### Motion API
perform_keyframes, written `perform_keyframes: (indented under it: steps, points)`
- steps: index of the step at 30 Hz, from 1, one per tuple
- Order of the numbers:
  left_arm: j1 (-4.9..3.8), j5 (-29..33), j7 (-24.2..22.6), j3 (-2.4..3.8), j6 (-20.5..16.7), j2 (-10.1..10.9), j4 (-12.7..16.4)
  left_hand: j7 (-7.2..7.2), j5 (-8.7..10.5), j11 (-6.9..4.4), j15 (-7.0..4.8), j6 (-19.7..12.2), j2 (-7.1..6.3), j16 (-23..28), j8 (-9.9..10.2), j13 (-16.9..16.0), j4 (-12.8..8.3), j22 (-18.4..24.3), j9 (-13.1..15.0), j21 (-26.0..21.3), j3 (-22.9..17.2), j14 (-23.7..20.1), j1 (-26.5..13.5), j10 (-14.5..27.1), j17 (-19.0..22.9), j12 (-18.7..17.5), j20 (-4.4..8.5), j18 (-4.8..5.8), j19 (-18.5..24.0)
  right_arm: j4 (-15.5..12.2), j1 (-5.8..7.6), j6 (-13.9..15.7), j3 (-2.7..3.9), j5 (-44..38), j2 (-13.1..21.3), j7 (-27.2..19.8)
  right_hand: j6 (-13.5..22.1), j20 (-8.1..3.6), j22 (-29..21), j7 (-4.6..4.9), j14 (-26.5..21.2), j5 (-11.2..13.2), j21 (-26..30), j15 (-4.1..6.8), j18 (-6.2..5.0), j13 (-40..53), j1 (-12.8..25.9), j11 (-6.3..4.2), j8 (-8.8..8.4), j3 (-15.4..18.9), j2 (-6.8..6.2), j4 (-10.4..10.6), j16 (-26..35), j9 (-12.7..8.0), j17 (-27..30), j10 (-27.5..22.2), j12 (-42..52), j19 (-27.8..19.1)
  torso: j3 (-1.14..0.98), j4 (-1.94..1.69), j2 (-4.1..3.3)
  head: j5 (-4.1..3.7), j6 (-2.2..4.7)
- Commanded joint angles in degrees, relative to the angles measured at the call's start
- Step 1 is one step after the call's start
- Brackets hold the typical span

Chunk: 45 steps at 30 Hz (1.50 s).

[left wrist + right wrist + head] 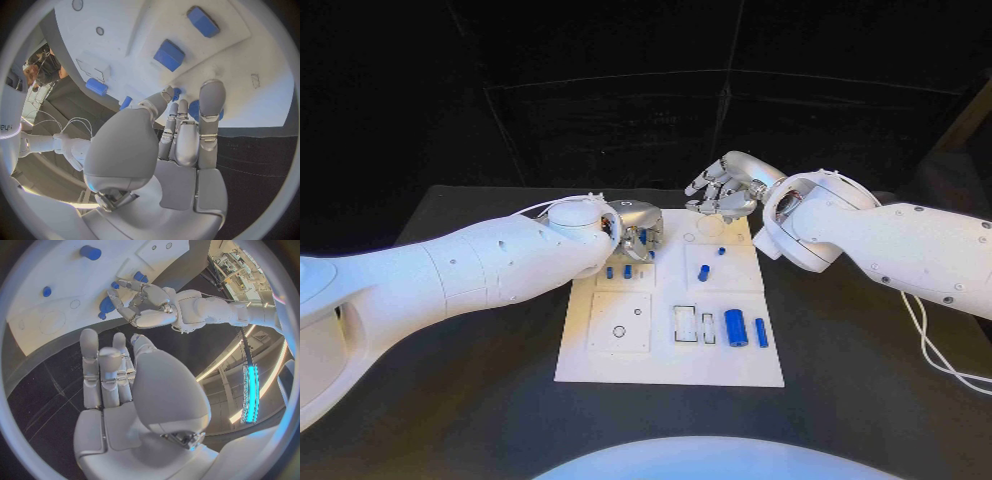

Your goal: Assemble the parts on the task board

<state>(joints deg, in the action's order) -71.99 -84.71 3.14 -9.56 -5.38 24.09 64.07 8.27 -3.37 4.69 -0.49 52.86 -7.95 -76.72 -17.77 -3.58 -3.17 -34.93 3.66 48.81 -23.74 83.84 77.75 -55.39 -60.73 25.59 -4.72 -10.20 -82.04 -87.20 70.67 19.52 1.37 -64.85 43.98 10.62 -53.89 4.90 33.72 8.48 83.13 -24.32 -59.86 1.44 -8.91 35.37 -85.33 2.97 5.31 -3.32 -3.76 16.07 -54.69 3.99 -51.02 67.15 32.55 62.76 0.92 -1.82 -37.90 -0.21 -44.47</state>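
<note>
I have the black table [473,400] under the head camera, with the flat white rectangular task board [668,365] lying in its middle. Two white arms reach in, one from each side.

My left hand [635,228], silver and many-fingered, sits low over the board's far-left corner, fingertips pointing down among the small blue plastic parts there. From the head camera I count two short blue pegs [627,270] standing just in front of that hand. The left wrist camera shows what the head view hides: the fingers [211,100] lie close together and stretched toward the board, their tips at a small blue piece [177,93] and a rounder blue one [195,109]. I cannot tell whether they actually pinch either.

My right hand [726,192] hovers above the board's far edge, fingers loosely curled and apart, holding nothing. Its wrist camera confirms this: the fingers [100,370] are extended over bare table beside the board's edge, and it also catches the left hand from the front.

On the board's near-right quarter I count two blue cylinders lying side by side, a thick one [734,328] and a thin one [762,333]. Further back are one small blue peg [705,271] and one tiny blue stud [720,250].
</note>
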Motion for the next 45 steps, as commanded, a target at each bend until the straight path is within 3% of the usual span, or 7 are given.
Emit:
perform_keyframes:
  steps: [1,9,19,32,36,38,45]
  points:
    - [-0.06,-0.4,1.1,0.01,2.1,-0.3,-0.5,-0.05,-0.1,-0.11,-0.21,0.8,0.33,0.2,0.4,0.0,0.0,0.2,0.1,-0.3,-0.5,0.7,-0.3,-0.8,0.1,-0.4,0.03,0.91,-0.4,0.0,0.1,-0.1,0.03,0.0,-0.1,-0.4,-0.5,0.04,-0.1,0.04,0.0,-0.2,0.3,-0.13,-0.95,-0.1,0.5,0.14,0.02,-0.1,-0.04,0.2,0.1,0.0,-0.1,-0.3,-0.3,-0.3,-0.02,-0.02,0.02,-0.05,-0.04]
    - [0.05,-0.4,0.6,-0.01,3.4,-0.9,-1.2,-0.57,-0.09,-0.66,-0.66,3.2,1.4,0.2,1.0,0.0,-0.1,0.4,0.4,-0.7,-1.6,0.9,-0.1,-3.4,0.5,-2.1,0.37,0.84,-0.6,0.0,0.1,-0.1,0.03,0.0,-0.2,-0.4,-0.5,0.04,-0.1,0.04,0.0,-0.2,0.3,-0.13,-0.95,-0.1,0.5,0.14,0.02,-0.1,-0.04,0.2,0.1,0.0,-0.1,-0.3,-0.3,-0.3,-0.03,0.1,0.01,-0.08,-0.06]
    - [0.23,-0.4,0.0,-0.04,4.2,-1.5,-2.3,-0.99,-0.09,-1.19,-1.11,5.8,2.19,0.1,1.7,0.0,-0.2,0.3,0.6,-0.9,-2.2,1.0,-0.5,-6.6,0.8,-4.2,0.76,0.87,-0.9,0.1,0.1,-0.1,0.03,0.0,-0.3,-0.4,-0.5,0.04,-0.1,0.04,0.0,-0.2,0.3,-0.12,-0.94,-0.1,0.4,0.13,0.03,-0.2,-0.01,0.2,0.1,0.0,-0.1,-0.3,-0.3,-0.2,-0.03,-0.12,0.09,-0.34,-0.02]
    - [0.25,-0.2,-1.7,0.0,0.2,-0.2,-1.9,-0.58,-0.12,-1.08,-1.03,6.8,3.06,-0.1,3.1,-0.1,-1.0,0.2,0.5,-1.1,-3.6,1.0,0.1,-8.2,0.8,-6.7,0.86,0.95,-1.1,0.1,0.1,-0.1,0.03,0.0,-0.3,-0.6,-0.5,0.04,-0.1,0.04,0.0,-0.2,0.3,-0.12,-0.94,-0.1,0.4,0.13,0.03,-0.2,-0.01,0.2,0.1,0.0,-0.1,-0.3,-0.3,-0.2,0.04,-0.11,0.12,-0.54,0.19]
    - [0.12,0.0,-2.5,0.1,-1.1,0.8,-0.9,-0.57,-0.12,-1.07,-1.03,6.9,2.97,-0.1,3.2,-0.1,-1.1,0.2,0.5,-1.1,-3.7,1.0,0.2,-8.2,0.9,-6.8,0.87,0.95,-1.1,0.4,0.09,0.1,0.03,0.2,-0.2,-0.7,-0.5,0.04,-0.1,0.04,0.0,-0.2,0.3,-0.12,-0.94,-0.1,0.4,0.13,0.03,-0.2,-0.01,0.2,0.1,0.0,-0.1,-0.3,-0.3,-0.2,-0.02,-0.37,0.18,-0.5,0.52]
    - [0.07,0.5,-2.9,0.36,-1.9,1.4,-0.2,-0.56,-0.11,-1.07,-1.03,6.9,2.91,-0.2,3.2,-0.1,-1.2,0.1,0.5,-1.0,-3.7,1.1,0.3,-8.3,0.8,-6.9,0.87,0.96,-1.2,0.7,0.07,0.2,0.03,0.3,-0.2,-0.8,-0.5,0.04,-0.1,0.04,0.0,-0.2,0.3,-0.12,-0.94,-0.1,0.4,0.13,0.03,-0.3,0.01,0.2,0.1,0.0,-0.1,-0.2,-0.3,-0.2,0.0,-0.48,0.25,-0.45,0.48]
    - [0.0,2.9,-3.3,2.29,-2.5,4.7,3.3,-0.53,-0.11,-1.05,-1.02,7.1,2.77,-0.2,3.4,-0.1,-1.4,-0.1,0.5,-0.9,-3.8,1.1,0.2,-8.5,0.8,-7.2,0.88,0.99,-1.2,1.5,-0.01,0.3,0.03,0.3,-0.3,-1.0,-0.5,0.04,-0.1,0.04,0.0,-0.3,0.3,-0.12,-0.93,-0.1,0.4,0.14,0.03,-0.3,0.03,0.2,0.1,0.0,-0.1,-0.2,-0.3,-0.2,0.07,-0.57,0.3,-0.39,0.74]
